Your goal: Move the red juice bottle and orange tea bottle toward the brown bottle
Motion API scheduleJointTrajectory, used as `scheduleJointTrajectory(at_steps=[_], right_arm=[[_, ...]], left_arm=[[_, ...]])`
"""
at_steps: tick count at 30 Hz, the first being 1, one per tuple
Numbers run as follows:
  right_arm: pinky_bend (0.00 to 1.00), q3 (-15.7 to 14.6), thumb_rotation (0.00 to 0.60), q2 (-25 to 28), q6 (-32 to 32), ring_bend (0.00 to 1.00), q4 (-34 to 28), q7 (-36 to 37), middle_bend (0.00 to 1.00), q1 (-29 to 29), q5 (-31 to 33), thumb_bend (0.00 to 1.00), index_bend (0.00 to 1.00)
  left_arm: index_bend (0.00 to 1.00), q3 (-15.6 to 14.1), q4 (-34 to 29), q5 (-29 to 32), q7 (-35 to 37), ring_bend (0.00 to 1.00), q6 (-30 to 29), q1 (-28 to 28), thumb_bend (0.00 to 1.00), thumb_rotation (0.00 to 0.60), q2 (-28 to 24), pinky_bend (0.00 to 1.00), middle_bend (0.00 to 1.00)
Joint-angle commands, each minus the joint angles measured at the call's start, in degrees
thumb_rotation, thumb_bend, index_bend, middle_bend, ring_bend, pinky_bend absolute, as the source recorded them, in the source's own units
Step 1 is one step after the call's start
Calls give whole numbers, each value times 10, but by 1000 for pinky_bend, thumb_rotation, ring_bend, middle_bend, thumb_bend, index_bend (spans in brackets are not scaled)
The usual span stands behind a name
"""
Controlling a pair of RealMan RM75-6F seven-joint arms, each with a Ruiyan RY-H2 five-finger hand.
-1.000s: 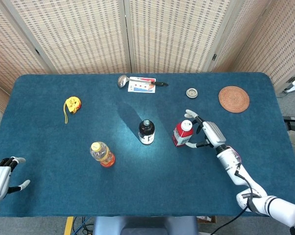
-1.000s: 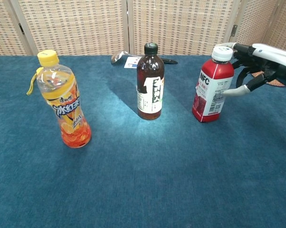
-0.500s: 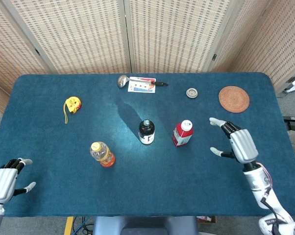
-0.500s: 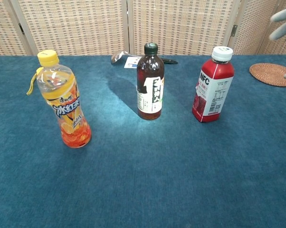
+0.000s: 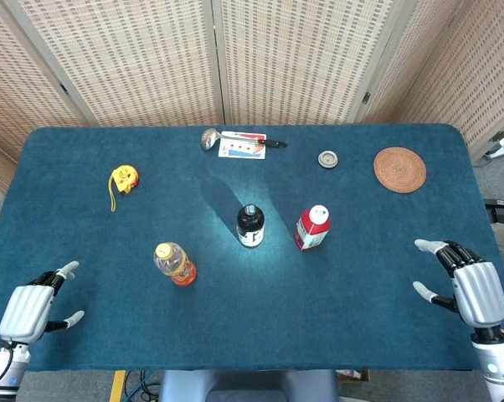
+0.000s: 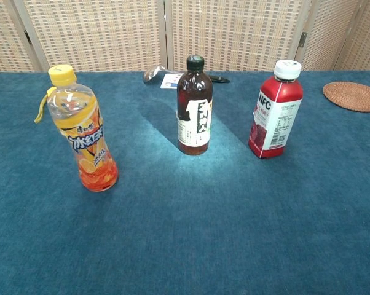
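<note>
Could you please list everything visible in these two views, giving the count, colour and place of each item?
Red juice bottle with white cap: one, right of centre.
Brown glass bottle with black cap: one, table centre.
Orange tea bottle with yellow cap: one, left front of centre.
Yellow tape measure: one, far left.
Metal ladle: one, silver, far edge.
White card: one, under ladle.
Round grey lid: one, far right.
Woven brown coaster: one, far right corner.
Blue table: one.
Left hand: white, near left edge, holding nothing.
Right hand: white, near right edge, holding nothing.

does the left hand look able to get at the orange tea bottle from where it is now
Probably yes. The left hand is open at the table's near-left edge, and only bare cloth lies between it and the upright orange tea bottle.
</note>
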State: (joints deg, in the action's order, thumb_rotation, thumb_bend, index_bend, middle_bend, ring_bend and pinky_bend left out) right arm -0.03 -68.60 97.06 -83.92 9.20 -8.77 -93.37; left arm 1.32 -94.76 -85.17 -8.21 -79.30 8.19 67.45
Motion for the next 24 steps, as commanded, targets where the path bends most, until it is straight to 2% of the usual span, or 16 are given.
scheduleJointTrajectory(at_steps=[1, 6, 8, 13, 15, 24], right_arm=[[499, -2, 600, 6, 7, 325, 12, 23, 389, 7, -11, 97, 316], [499, -3, 600, 15, 9, 325, 17, 42, 389, 14, -20, 98, 316], [499, -3, 600, 22, 10, 325, 12, 46, 389, 16, -23, 99, 316], [499, -3, 600, 34, 11, 325, 5, 61, 389, 20, -29, 99, 316], [499, -2, 600, 38, 9, 325, 4, 67, 389, 21, -29, 100, 316], [499, 3, 600, 48, 3, 325, 0, 87, 389, 23, -30, 99, 316]], left_arm=[[159, 11, 0, 12, 10, 269, 16, 13, 113, 600, 10, 483, 185], [85, 31, -11, 39, 29, 198, 55, 41, 113, 600, 22, 450, 102], [62, 39, -14, 53, 33, 152, 72, 53, 113, 600, 28, 395, 75], [0, 56, -27, 85, 59, 47, 114, 80, 105, 600, 40, 177, 1], [0, 62, -32, 99, 71, 20, 132, 91, 91, 600, 43, 139, 0], [0, 78, -42, 125, 134, 8, 208, 138, 63, 600, 52, 122, 0]])
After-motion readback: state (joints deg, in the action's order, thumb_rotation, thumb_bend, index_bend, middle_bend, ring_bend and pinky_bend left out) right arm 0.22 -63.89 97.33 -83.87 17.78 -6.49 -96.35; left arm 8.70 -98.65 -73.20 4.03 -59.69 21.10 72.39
